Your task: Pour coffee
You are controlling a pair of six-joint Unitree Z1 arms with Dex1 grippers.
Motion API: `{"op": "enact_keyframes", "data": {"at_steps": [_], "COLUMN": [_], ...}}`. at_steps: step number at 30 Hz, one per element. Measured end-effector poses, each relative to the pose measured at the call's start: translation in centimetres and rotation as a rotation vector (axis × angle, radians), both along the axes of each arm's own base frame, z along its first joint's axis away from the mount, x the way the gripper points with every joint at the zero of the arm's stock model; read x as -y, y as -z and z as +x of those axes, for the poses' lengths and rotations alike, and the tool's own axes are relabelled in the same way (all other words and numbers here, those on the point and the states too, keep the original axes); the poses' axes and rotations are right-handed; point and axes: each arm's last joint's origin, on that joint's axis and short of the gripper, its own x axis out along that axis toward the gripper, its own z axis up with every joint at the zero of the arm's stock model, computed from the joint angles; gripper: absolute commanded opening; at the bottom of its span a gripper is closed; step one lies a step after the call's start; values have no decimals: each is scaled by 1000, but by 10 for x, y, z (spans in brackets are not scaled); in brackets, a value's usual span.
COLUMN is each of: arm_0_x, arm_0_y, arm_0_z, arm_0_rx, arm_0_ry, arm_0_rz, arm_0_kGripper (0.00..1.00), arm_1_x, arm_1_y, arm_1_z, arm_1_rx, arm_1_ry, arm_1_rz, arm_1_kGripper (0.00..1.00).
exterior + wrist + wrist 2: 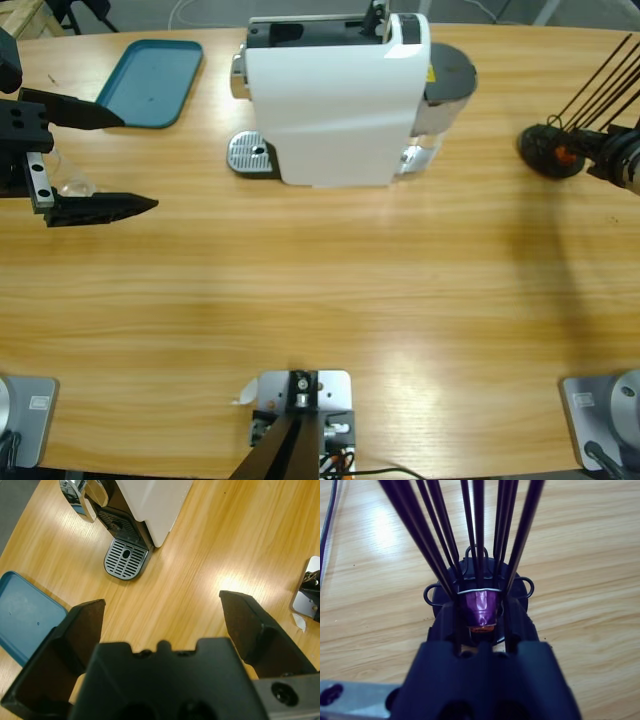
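Observation:
My left gripper (138,160) stands open at the table's left edge, its jaws wide apart over bare wood (162,602) and pointing toward the white coffee machine (335,95). A faint clear glass (68,182) lies beside the gripper's body; I cannot make out coffee in it. At the far right, my right gripper (603,152) reaches into a black wire capsule holder (548,150). Its jaws (480,617) press on either side of a purple capsule (480,605) low in the holder (477,587).
The machine's round metal drip tray (250,155) (126,558) faces the left gripper, with its spout (82,495) above. A teal tray (150,80) (25,615) lies at the back left. The holder's long black rods (470,525) rise in front of the right wrist camera.

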Motion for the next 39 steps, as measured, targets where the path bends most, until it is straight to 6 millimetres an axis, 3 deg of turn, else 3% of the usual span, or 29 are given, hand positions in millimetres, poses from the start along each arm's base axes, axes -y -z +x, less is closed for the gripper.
{"op": "enact_keyframes", "data": {"at_steps": [2, 7, 24, 27, 34, 39], "arm_0_x": [0, 0, 0, 0, 0, 0], "arm_0_y": [0, 0, 0, -1, 0, 0], "arm_0_z": [0, 0, 0, 0, 0, 0], "arm_0_rx": [0, 2, 3, 5, 4, 3], "arm_0_ry": [0, 0, -1, -1, -2, -2], "arm_0_rz": [0, -2, -2, -5, -5, -4], "arm_0_kGripper": [987, 987, 987, 987, 987, 987], "arm_1_x": [-1, -2, -3, -2, -2, -2], "arm_1_y": [0, 0, 2, 1, 1, 1], "arm_1_z": [0, -1, -6, -8, -8, -7], "arm_1_rx": [0, 1, -16, -14, -15, -15], "arm_1_ry": [-4, -9, -12, -11, -11, -11], "arm_1_rz": [0, -1, -8, -8, -8, -8], "arm_1_kGripper": [304, 365, 330, 204, 246, 199]}}
